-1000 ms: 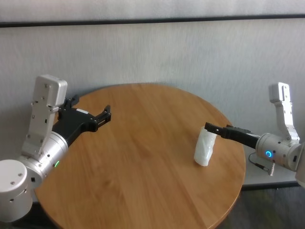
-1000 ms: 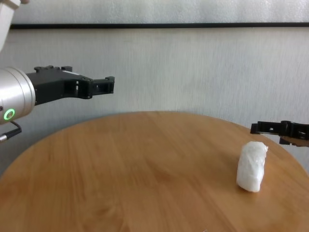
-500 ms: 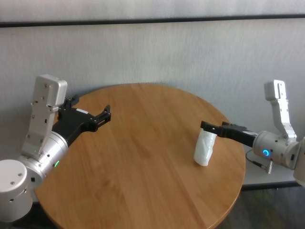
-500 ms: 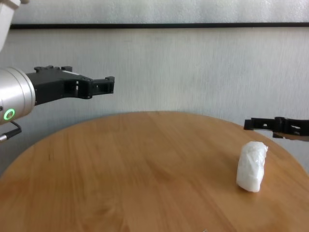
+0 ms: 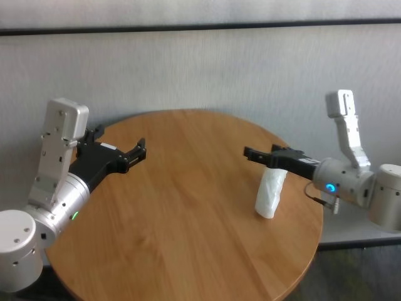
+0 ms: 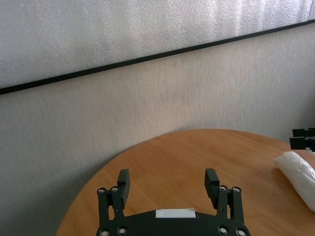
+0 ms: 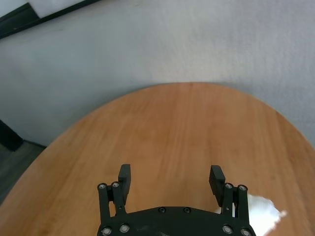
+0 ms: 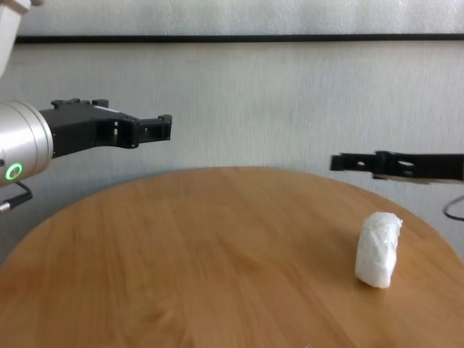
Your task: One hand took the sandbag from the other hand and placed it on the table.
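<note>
One round table (image 5: 188, 213), one sandbag (image 5: 270, 194) lying free, two grippers, left (image 5: 139, 150), right (image 5: 249, 153), both spread empty.

Lying alone on the table (image 5: 188, 207) toward three o'clock: the sandbag (image 5: 270, 194), the only thing standing on the wood. Hovering just above it with fingers spread, clear of the pouch: the right gripper (image 5: 249, 153). Hanging over the rim at ten o'clock, also spread wide and gripping nothing: the left gripper (image 5: 139, 150). Stretching open between them, from centre to six o'clock: bare tabletop. Closing off twelve o'clock behind the rim: a grey wall (image 5: 207, 69).
</note>
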Robot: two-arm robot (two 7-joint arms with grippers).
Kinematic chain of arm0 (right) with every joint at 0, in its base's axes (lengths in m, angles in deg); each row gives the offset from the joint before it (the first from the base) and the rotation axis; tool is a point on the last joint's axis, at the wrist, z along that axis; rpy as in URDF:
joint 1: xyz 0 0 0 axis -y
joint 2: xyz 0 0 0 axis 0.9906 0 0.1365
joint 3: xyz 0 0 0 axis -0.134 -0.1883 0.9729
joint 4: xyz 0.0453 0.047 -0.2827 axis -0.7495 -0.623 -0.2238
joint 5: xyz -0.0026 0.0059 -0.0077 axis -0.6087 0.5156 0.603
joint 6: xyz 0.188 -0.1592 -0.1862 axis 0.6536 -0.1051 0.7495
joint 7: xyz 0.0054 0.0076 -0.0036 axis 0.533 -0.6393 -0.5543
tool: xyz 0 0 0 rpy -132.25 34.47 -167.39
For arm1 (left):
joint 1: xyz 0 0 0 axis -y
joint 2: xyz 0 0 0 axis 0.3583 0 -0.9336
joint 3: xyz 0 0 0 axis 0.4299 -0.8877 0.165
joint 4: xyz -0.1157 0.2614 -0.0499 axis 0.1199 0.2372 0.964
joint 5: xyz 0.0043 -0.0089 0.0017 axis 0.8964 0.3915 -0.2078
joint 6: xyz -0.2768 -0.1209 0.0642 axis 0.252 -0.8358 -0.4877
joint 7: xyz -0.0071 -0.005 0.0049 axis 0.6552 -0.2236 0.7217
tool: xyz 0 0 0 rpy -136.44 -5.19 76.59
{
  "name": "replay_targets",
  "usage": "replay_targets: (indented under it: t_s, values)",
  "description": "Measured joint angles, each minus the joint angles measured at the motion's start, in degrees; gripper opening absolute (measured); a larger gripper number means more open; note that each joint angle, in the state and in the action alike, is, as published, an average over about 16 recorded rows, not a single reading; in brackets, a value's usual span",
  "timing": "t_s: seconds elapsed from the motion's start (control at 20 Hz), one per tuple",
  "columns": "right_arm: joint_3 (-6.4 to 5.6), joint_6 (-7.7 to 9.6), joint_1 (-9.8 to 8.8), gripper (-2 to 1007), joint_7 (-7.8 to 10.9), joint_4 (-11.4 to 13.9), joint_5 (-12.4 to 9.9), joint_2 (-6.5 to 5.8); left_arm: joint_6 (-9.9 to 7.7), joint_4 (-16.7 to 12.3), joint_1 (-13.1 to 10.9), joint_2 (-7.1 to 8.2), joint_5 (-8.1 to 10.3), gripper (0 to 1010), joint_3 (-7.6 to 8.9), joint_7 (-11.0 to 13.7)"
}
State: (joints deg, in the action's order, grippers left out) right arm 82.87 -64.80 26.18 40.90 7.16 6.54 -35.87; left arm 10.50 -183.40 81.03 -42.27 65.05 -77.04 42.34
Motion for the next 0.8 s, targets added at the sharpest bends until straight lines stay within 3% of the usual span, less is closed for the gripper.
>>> replay_targets:
  t_s: [0.3,0.8]
  values:
    - [1.82,-3.03,1.54,1001,1.37,-0.74,3.80,2.22,0.00,0.00,0.00,0.00,0.00,1001,0.00,0.00]
    - [4.74,-10.45,3.06,1001,2.49,-2.39,11.07,5.53,0.00,0.00,0.00,0.00,0.00,1001,0.00,0.00]
